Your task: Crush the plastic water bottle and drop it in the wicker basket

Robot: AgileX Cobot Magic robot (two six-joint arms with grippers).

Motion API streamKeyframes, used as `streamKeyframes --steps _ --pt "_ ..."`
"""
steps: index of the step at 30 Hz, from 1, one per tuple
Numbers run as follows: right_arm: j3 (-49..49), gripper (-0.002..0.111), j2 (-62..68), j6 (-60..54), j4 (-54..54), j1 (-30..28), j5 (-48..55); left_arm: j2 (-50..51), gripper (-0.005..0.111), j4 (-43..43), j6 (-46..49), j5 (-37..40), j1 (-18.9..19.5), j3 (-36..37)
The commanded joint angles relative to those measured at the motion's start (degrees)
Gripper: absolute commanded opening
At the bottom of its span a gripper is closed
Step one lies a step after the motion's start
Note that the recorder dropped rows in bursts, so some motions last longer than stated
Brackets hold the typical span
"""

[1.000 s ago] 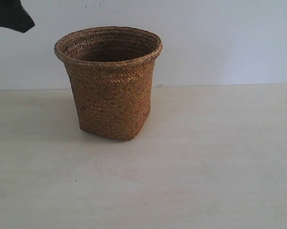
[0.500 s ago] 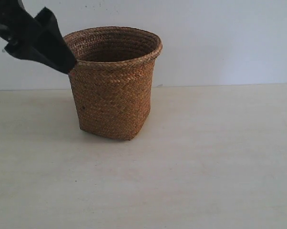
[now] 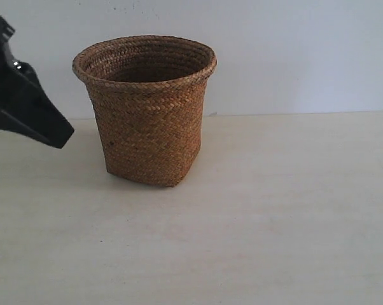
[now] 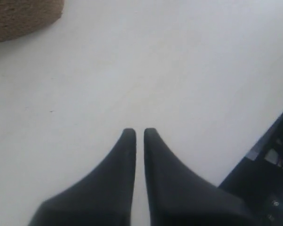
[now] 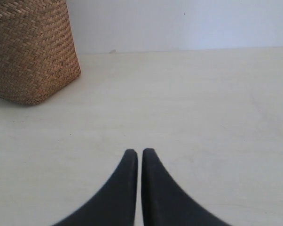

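Observation:
The wicker basket (image 3: 147, 108) stands upright on the pale table, left of centre in the exterior view; its side also shows as the basket (image 5: 31, 52) in the right wrist view and its base corner as the basket (image 4: 24, 16) in the left wrist view. The plastic water bottle is out of view in every frame. My left gripper (image 3: 55, 136) hangs left of the basket, apart from it, above the table. Its black fingers are shut with nothing between them, seen as the left gripper (image 4: 139, 132). My right gripper (image 5: 140, 153) is shut and empty over bare table.
A white wall (image 3: 293, 51) rises behind the table (image 3: 274, 210). A dark piece of arm hardware (image 4: 268, 169) shows at one edge of the left wrist view.
My left gripper came in beside the basket's rim, then dropped lower and back to the left. Its jaws have gone from wide open to shut.

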Motion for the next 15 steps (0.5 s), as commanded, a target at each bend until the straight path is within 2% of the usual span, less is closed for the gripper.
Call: streamKeyframes --steps 1,4,7,15 --pt "-0.05 0.0 -0.23 -0.08 -0.21 -0.3 -0.26 -10.4 0.006 -5.74 0.35 -12.62 -0.32 10.12" --pt "-0.05 0.0 -0.23 -0.08 -0.21 -0.3 -0.26 -16.3 0.006 -8.78 0.35 -20.11 -0.32 17.23" --pt "-0.05 0.0 -0.23 -0.08 -0.21 -0.3 -0.26 -20.45 0.006 -10.4 0.35 -21.07 -0.32 20.46" --pt "-0.05 0.0 -0.23 -0.08 -0.21 -0.3 -0.26 -26.47 0.006 -9.59 0.2 -22.12 -0.32 21.2"
